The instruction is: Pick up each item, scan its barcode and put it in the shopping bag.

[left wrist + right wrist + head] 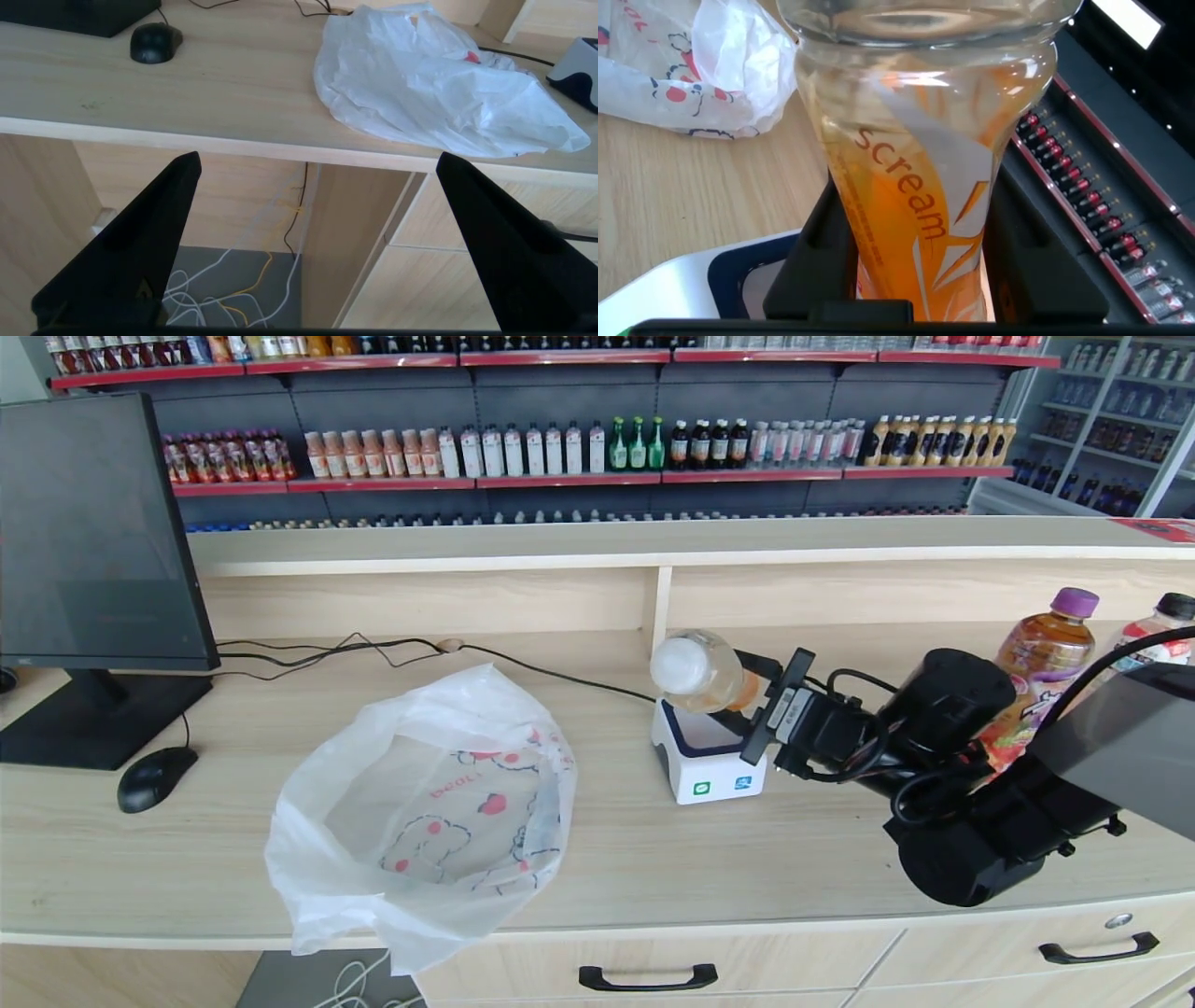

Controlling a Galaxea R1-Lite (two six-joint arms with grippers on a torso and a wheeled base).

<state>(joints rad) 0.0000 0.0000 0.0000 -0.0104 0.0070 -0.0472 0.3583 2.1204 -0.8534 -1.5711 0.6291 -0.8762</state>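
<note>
While the right gripper (915, 280) is clamped on the orange drink bottle (698, 670), holding it tipped just above the white scanner (707, 761), I'd judge we're at the scan of an early item. The shopping bag (429, 803) lies open on the counter (747, 859) with no item I can make out inside, and two more bottles (1041, 663) wait at the right end. The right wrist view gives the close-up of fingers pressed on both sides of the bottle's waist, where the head view has wrist hardware in the way, and the left wrist view adds the left gripper (318, 168), fingers spread wide, holding nothing, low before the counter's front edge near the bag.
</note>
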